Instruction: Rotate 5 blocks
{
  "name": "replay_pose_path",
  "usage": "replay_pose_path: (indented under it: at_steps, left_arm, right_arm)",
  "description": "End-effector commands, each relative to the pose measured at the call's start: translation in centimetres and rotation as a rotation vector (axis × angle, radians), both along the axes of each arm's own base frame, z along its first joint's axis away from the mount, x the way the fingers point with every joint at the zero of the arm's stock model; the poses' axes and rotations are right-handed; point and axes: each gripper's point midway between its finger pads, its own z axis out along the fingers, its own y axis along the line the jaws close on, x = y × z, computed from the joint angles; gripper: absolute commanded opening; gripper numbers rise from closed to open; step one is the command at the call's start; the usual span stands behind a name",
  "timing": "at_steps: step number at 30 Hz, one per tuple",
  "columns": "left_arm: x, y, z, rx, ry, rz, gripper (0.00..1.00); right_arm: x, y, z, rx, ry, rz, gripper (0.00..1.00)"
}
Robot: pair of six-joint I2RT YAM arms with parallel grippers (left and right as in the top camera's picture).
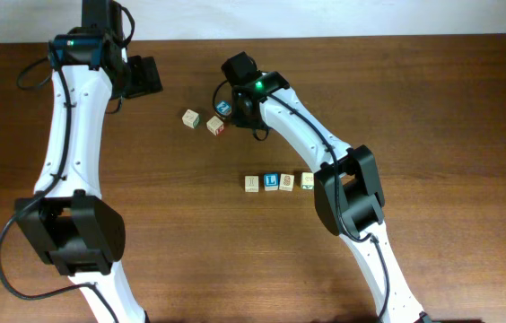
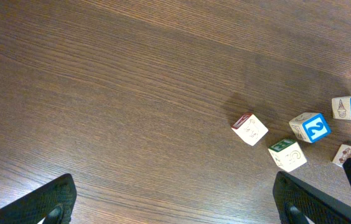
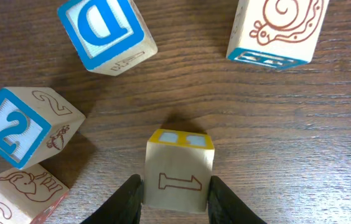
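Observation:
My right gripper [image 3: 173, 186] is shut on a pale block printed with a red 1 and topped in yellow [image 3: 178, 168]; a finger presses each side, and the block seems to rest on the table. Around it lie a blue D block [image 3: 104, 31], a blue 2 block [image 3: 20, 124], a snail block [image 3: 278, 28] and an elephant block [image 3: 20, 193]. From overhead the right gripper [image 1: 235, 100] hides the held block, with the blue 2 block [image 1: 223, 108] at its tip. My left gripper [image 1: 145, 76] stands wide open and empty [image 2: 175, 202], left of the cluster.
Two loose pale blocks [image 1: 190, 117] [image 1: 215, 125] lie just left of the right gripper. A row of several blocks [image 1: 271, 182] sits mid-table beside the right arm's elbow [image 1: 347, 184]. Bare wood shows under the left gripper.

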Motion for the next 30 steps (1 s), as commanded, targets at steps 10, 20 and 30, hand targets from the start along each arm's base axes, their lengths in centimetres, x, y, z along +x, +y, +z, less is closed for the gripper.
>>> replay_pose_path:
  at_steps: [10,20,30]
  left_arm:
    - [0.0,-0.4,0.3,-0.013,-0.003,0.001,0.99]
    - [0.0,-0.3,0.3,-0.011,-0.002,0.002,0.99]
    - [-0.5,-0.3,0.1,-0.011,0.021,0.002,0.99]
  right_arm:
    - [-3.3,1.6,-1.3,0.043,0.137,0.180,0.27]
    - [-14.2,5.6,-1.3,0.104,0.489,0.253,0.28]
    - [-17.5,3.8,-1.3,-0.058,0.568,0.255,0.33]
